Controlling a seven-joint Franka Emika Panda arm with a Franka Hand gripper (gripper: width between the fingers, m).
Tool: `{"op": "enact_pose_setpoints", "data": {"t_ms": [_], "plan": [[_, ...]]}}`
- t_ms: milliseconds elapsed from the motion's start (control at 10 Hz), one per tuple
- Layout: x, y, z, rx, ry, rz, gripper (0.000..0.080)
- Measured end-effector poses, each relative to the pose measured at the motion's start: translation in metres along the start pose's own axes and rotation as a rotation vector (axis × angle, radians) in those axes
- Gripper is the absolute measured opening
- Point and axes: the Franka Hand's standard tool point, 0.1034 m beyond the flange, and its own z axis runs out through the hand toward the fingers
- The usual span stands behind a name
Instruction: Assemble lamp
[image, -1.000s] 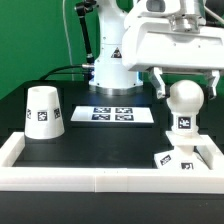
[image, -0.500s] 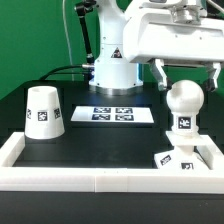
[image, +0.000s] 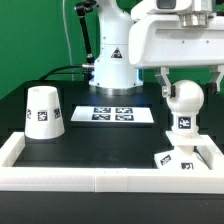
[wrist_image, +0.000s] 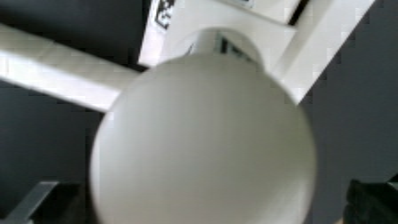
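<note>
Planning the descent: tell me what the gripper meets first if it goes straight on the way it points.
Most likely the matte white ball-topped bulb: its round head sits right below the open gripper and fills the wrist view. Depth is unclear in the exterior view, so treat this as probable.

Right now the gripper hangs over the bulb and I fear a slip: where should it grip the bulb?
Probably on the ball of the bulb, from straight above, with the open gripper closing on its widest sides. The bulb stands upright on the base, so its round top is free, while the short stem sits low by the base.
</note>
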Motion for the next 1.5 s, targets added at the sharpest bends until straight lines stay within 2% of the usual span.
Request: {"op": "enact_pose_setpoints", "data": {"t_ms": [300, 400, 700, 800, 1200, 1500], "plan": [[-0.005, 0.004, 0.005, 0.039, -0.159, -0.003, 0.0698], [0.0, 0.009, 0.007, 0.03, -0.131, -0.011, 0.0698], [-0.001, 0.01, 0.01, 0.027, -0.121, -0.013, 0.0698], [-0.001, 0.01, 0.009, 0.027, -0.121, -0.013, 0.0589], [-0.001, 0.01, 0.01, 0.026, -0.121, 0.008, 0.0576], [0.003, 0.005, 0.01, 0.012, -0.13, 0.318, 0.0577]]}}
